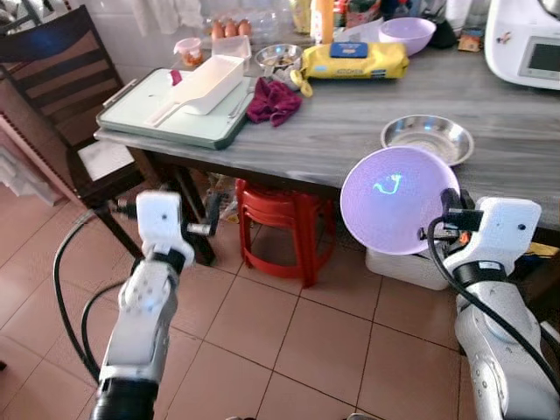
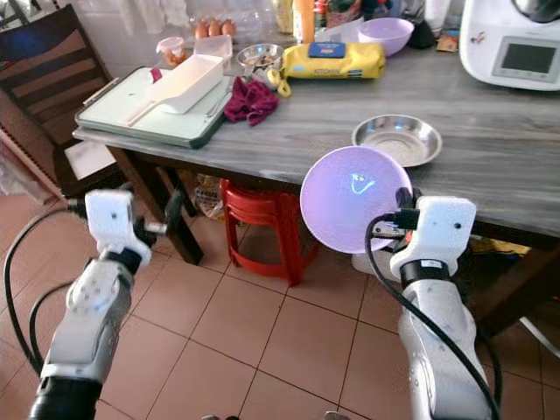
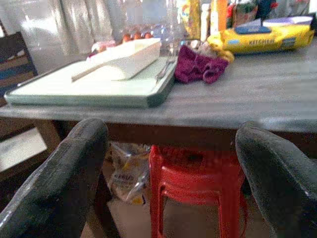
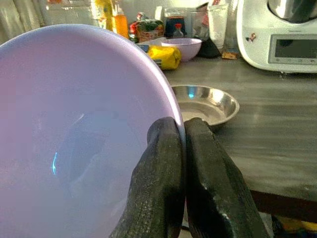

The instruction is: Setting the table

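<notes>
My right gripper (image 4: 183, 148) pinches the rim of a purple bowl (image 1: 398, 199), held up on its side just before the grey table (image 1: 350, 131), near a steel bowl (image 1: 428, 137). My left gripper (image 3: 173, 168) is wide open, holding nothing.

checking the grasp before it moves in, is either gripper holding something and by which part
The right gripper holds the lilac bowl by its rim, pinched between its fingers. The left gripper is open, holding nothing.
</notes>
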